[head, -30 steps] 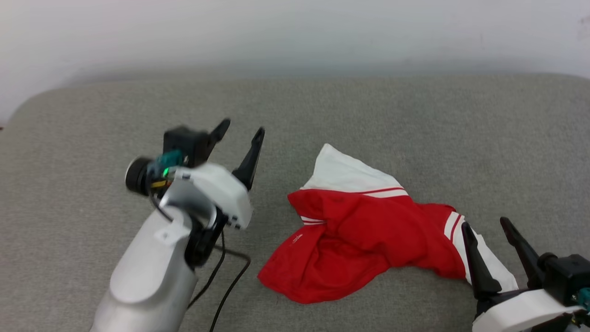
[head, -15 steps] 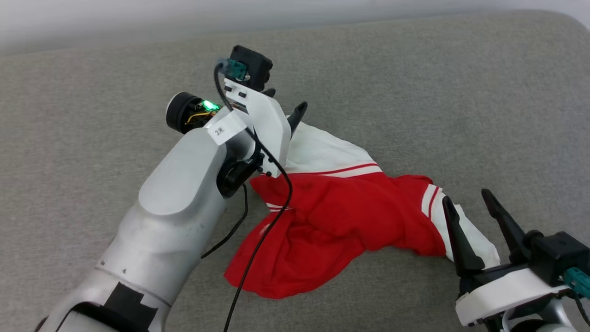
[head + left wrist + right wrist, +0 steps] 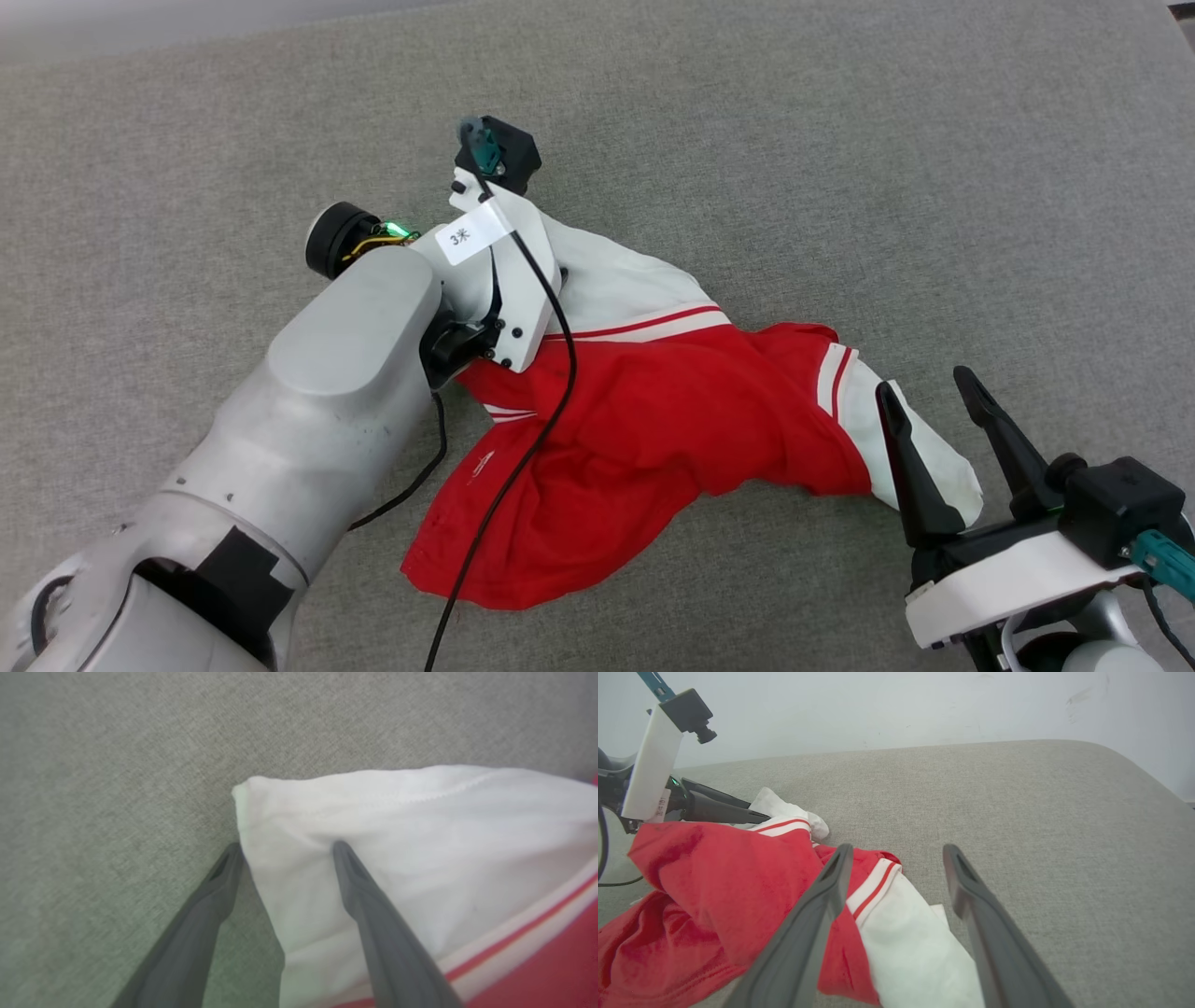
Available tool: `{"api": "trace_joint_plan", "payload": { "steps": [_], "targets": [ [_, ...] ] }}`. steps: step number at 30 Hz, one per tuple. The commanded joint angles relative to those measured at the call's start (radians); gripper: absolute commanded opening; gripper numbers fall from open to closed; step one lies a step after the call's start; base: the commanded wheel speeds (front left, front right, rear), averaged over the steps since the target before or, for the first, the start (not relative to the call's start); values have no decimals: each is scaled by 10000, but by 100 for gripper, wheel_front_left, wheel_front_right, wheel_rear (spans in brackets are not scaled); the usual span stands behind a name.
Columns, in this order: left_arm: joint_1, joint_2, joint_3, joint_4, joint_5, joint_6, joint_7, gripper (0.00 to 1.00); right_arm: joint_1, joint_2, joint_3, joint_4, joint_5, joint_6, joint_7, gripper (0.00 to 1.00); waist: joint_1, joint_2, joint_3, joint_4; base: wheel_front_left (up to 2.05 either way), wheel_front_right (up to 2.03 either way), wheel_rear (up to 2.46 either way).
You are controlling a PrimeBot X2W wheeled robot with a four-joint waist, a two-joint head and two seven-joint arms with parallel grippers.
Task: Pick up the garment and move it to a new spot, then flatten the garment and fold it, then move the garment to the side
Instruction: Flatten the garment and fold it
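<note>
Red cloth with white sleeves and red-and-white striped trim, the shirt (image 3: pixel 672 420) lay crumpled on a grey woven cushion (image 3: pixel 840 140). At the shirt's far white sleeve (image 3: pixel 397 849) the left gripper (image 3: pixel 286 848) stood wide apart and held nothing. One dark finger (image 3: pixel 364 896) pressed on the sleeve, and the other (image 3: pixel 210 891) lay on the cushion just beside the sleeve's corner. A white label (image 3: pixel 470 235) on that arm's wrist carried a "3" and one more character, which was too small to read surely. A black cable (image 3: pixel 532 411) ran from the same wrist across the shirt's red body.

At the shirt's near sleeve (image 3: pixel 915 947) the right gripper (image 3: pixel 922 383) also stood wide apart and empty, with its left finger over the striped cuff and its right finger over bare cushion beside the shirt. A small white mark (image 3: pixel 481 464) on the shirt's red front was too small to read. The right wrist view showed a printed sticker (image 3: pixel 658 807) on the other arm, its print illegible.
</note>
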Motion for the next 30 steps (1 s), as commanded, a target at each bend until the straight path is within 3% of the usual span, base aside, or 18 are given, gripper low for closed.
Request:
{"api": "trace_joint_plan", "payload": {
  "steps": [1, 3, 7, 8, 12, 17, 30],
  "targets": [
    [29, 15, -363, 137, -182, 3, 329, 100, -208, 10, 28, 52, 66, -3, -80, 100, -1, 0, 42, -40, 0, 0, 0],
    [167, 86, -883, 364, -402, 1, 855, 100, -215, 12, 59, 114, 133, -3, -102, 100, -1, 0, 70, -75, 0, 0, 0],
    [449, 176, -1468, 850, -991, -10, 1571, 29, -321, 12, 185, 286, 306, -3, -120, 100, -1, 0, 103, -213, 0, 0, 0],
    [513, 195, -1565, 943, -1132, -10, 1652, 0, -312, 11, 201, 330, 386, -3, -141, 100, -1, 0, 105, -253, 0, 0, 0],
    [287, 308, -1859, 1035, -1269, -6, 964, 0, -261, 12, 203, 499, 515, -3, -168, 100, -1, 0, 88, -334, 0, 0, 0],
    [-586, 637, -2176, 837, -1019, 13, -855, 0, -109, 11, 65, 775, 622, -3, -43, 100, -1, 0, -218, -212, 0, 0, 0],
    [-2075, 1301, -3345, -573, -554, 9, -4257, 0, 236, 9, -588, 1014, 754, -3, 277, 100, -1, 0, -1368, 957, 0, 0, 0]
  ]
}}
